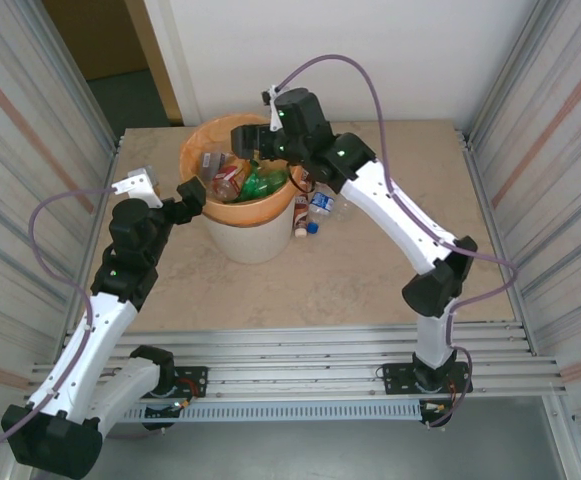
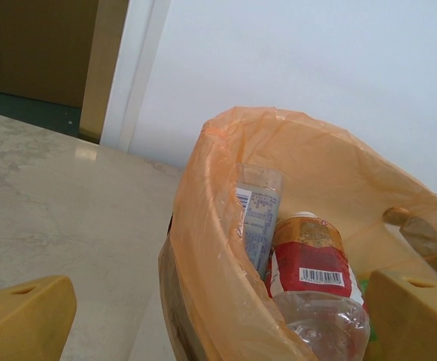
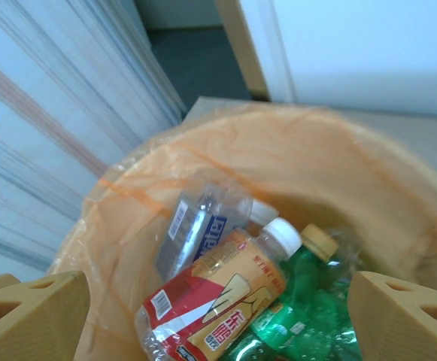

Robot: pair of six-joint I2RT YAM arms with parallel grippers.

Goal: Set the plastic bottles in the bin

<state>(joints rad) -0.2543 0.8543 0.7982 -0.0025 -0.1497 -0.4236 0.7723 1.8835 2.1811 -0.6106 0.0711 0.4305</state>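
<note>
The bin [image 1: 242,238] stands mid-table, an off-white bucket lined with an orange bag. Several plastic bottles lie inside: a red-and-yellow labelled one with a white cap [image 3: 226,297], a clear blue-labelled one [image 3: 199,229] and green ones [image 3: 308,308]. My right gripper [image 3: 218,323] hangs open over the bin's mouth, empty, above the red-labelled bottle; from above it [image 1: 266,155] sits over the far rim. My left gripper [image 2: 218,331] is open and empty, straddling the bin's left rim [image 2: 203,248]; from above it [image 1: 194,193] touches or nearly touches that rim.
Several more bottles lie on the table just right of the bin, among them a red-and-white labelled one [image 1: 301,214] and a clear one [image 1: 325,203]. Striped curtains close in both sides. The near half of the tabletop [image 1: 300,290] is bare.
</note>
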